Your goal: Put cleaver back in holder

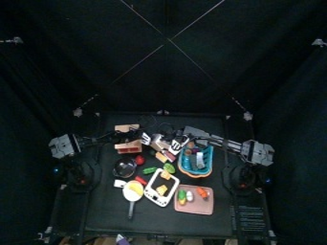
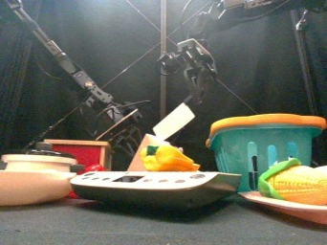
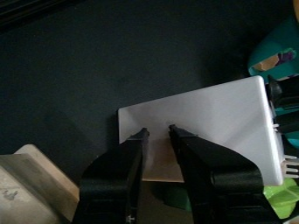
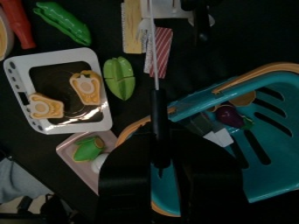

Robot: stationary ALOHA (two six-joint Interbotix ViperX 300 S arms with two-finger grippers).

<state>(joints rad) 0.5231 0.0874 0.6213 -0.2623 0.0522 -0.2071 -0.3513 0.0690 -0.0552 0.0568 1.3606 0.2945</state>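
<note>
My right gripper is closed on the black handle of the cleaver (image 3: 211, 118). The pale blade reaches out past my fingers (image 3: 122, 153). My right wrist view shows this grip, and my left wrist view shows the holder (image 3: 26, 188) right at my left fingers. The front view shows the blade, tilted in the air behind the scale (image 2: 153, 182), and the grip itself is seen there. My right gripper (image 2: 192, 59) hangs high in the front view, holding the cleaver. Its jaws stand a little open, and I see the cleaver's handle between them. My right wrist view shows the teal basket (image 4: 251, 105) under these fingers.
</note>
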